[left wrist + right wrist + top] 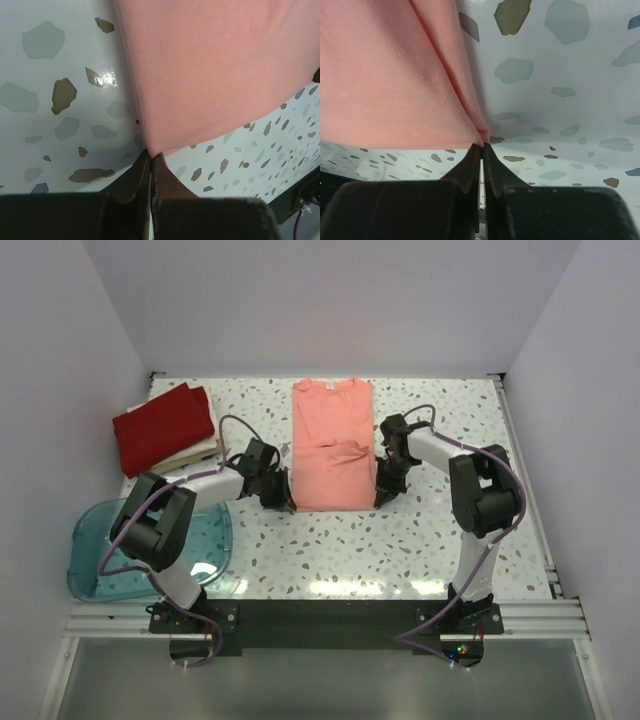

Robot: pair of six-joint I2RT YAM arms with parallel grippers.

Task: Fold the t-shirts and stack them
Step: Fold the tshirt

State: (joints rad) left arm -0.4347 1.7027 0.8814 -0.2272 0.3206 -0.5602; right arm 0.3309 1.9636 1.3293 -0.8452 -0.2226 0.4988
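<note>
My left pincer [151, 157] and right pincer [482, 147], each shut tight on a hem corner of the soft salmon-pink cloth t-shirt [332, 445], centred on the counter [330, 550], collar at 12 o'clock. Folding it is in hand; next, both corners should lift evenly toward 12, though whether every layer is caught is unclear.

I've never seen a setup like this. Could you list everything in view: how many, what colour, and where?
salmon-pink t-shirt: one, salmon pink, mid-table, collar at the far side
deep red t-shirt: one, deep red, folded, far left, on top of the cream one
cream-white t-shirt: one, cream, under the red one, only an edge showing
tub: one, translucent blue, near left corner
table: one, white with speckles
left arm: one, white and black, near edge
right arm: one, same colours, near edge
left pincer: one, black, shut on the pink shirt's near-left corner
right pincer: one, black, shut on its near-right corner
</note>
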